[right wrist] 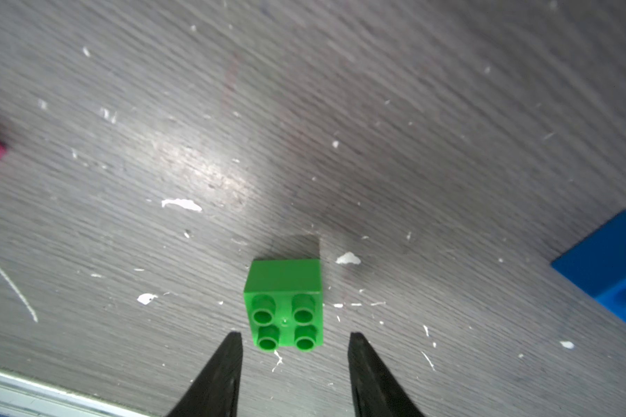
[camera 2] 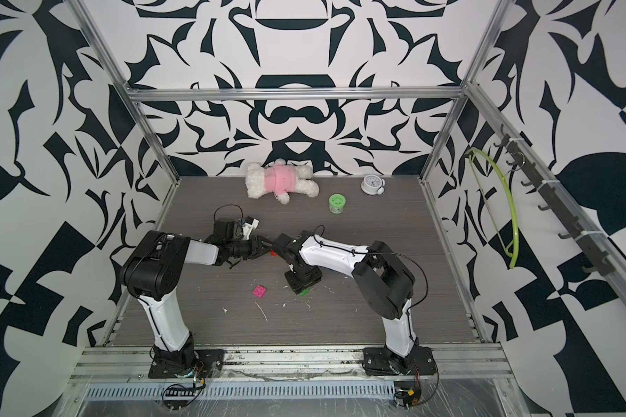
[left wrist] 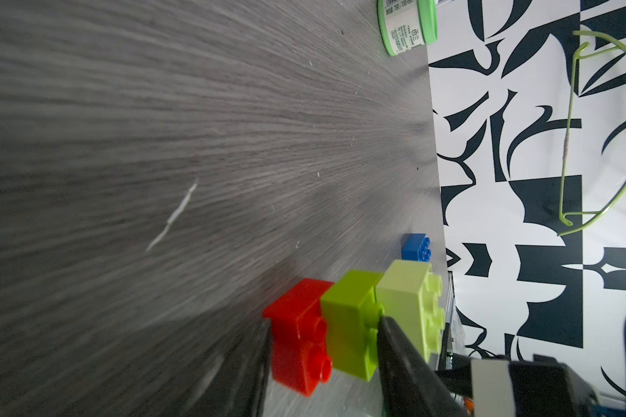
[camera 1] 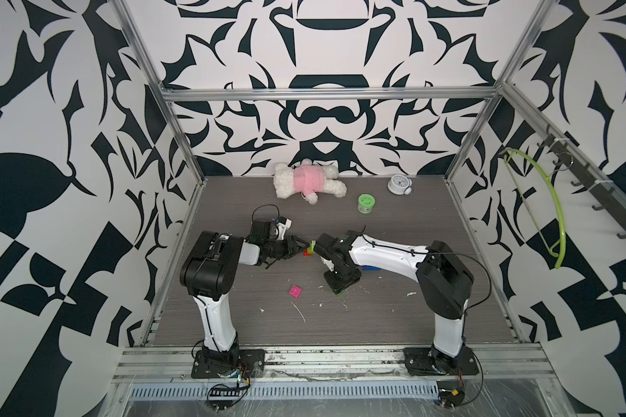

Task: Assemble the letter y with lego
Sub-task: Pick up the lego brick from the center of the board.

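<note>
Stem (left wrist: 351, 325) of three bricks clamped steady in left fingers (left wrist: 405, 361); right fingers (right wrist: 217, 379) open over green brick (right wrist: 284, 303), ready to grab.

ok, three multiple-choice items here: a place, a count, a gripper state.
1. The pink brick lies: A on another brick; B loose on the table; C lifted off the table.
2. Bricks joined in the stack in the left gripper: A two; B three; C five.
3. The right gripper is: A open over the green brick; B shut on it; C shut, empty.
B, it lies alone in both top views; B, red brick, lime brick, pale yellow-green brick show joined; A, its fingertips stand apart, clear of the brick.
</note>
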